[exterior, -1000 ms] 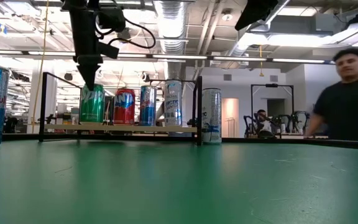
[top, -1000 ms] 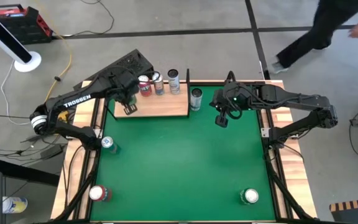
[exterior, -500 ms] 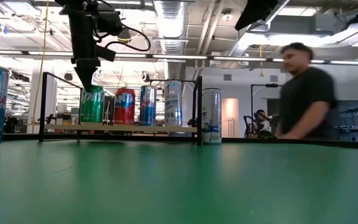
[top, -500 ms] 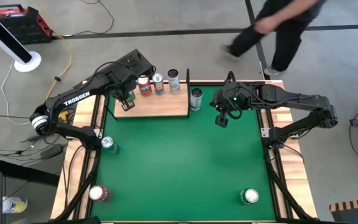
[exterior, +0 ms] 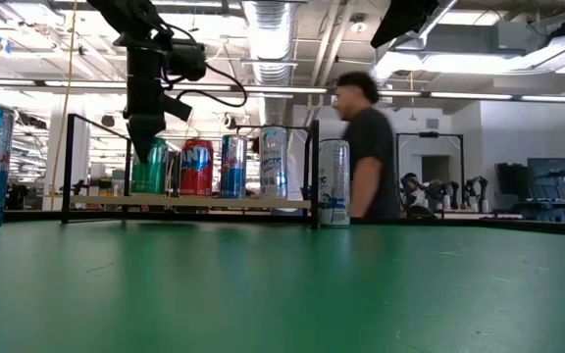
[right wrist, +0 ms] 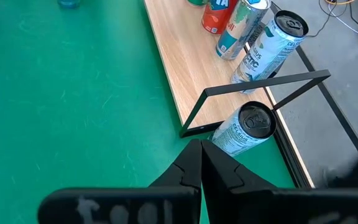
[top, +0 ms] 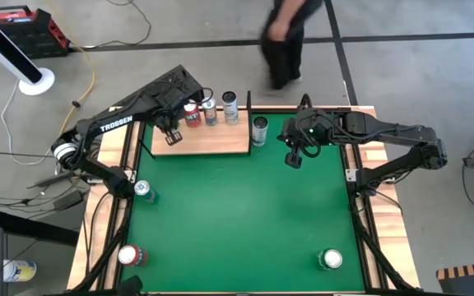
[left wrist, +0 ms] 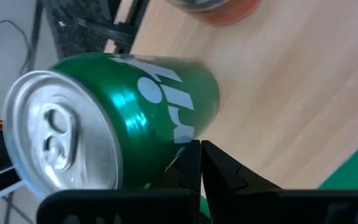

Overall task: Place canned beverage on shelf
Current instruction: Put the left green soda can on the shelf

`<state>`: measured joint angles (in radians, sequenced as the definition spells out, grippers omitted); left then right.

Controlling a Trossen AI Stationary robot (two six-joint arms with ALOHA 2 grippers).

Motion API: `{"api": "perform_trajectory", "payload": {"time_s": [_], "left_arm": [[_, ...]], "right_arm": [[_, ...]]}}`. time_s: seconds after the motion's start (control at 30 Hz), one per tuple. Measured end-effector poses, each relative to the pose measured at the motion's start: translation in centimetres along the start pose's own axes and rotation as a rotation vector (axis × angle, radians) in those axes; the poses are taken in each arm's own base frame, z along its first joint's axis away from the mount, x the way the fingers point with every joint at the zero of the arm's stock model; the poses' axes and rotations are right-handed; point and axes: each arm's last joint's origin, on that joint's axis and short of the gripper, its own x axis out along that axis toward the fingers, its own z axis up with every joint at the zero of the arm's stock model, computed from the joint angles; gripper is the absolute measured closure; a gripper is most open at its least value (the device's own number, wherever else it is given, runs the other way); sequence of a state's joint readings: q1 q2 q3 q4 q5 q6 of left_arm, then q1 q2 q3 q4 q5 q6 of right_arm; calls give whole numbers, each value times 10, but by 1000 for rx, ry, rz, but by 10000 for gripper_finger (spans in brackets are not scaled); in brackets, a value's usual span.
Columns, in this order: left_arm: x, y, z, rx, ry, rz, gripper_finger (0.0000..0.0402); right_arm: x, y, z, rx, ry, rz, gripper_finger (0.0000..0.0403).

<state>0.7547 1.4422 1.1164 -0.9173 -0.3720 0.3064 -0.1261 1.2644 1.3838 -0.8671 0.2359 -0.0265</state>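
The shelf [top: 216,141], a pale wooden board with black posts, lies at the table's far left. A green can [left wrist: 135,118], a red can [top: 191,115], a blue can [top: 209,111] and a white can [top: 230,106] stand on it in a row. My left gripper [top: 169,137] is shut, with its tips low beside the green can [exterior: 148,169]. A silver can [right wrist: 244,129] stands on the green table just outside the shelf's right post. My right gripper [top: 293,159] hangs shut above the table, right of that can. My left gripper has its shut fingertips [left wrist: 191,163] right at the green can's side wall [left wrist: 166,146], coming down at a slant from above. I cannot tell whether they touch it. The can stands upright on the shelf board.
Loose cans stand on the table: a blue one [top: 142,191] at the left edge, a red one [top: 128,256] at the near left and a pale one [top: 331,260] at the near right. A person [top: 285,41] walks behind the far edge.
My left gripper has sunk beside the green can and shifted a little toward the table's far edge, staying shut. The person behind the table has walked from right to left.
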Motion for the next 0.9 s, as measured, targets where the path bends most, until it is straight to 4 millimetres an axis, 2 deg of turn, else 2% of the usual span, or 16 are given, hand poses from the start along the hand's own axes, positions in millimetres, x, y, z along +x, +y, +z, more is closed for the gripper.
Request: {"api": "perform_trajectory", "payload": {"time_s": [0.2, 0.7, 0.8, 0.9], "left_arm": [[0, 3, 0, 18, 3, 54, 401], [0, 7, 3, -7, -48, 17, 401], [-11, 5, 1, -5, -72, -24, 401], [-39, 4, 1, -12, -157, -74, 401]], "right_arm": [[0, 0, 0, -5, 0, -1, 376], [0, 0, 0, 0, 0, -1, 376], [0, 0, 0, 0, 0, -1, 376], [0, 0, 0, -1, -2, -1, 376]]}}
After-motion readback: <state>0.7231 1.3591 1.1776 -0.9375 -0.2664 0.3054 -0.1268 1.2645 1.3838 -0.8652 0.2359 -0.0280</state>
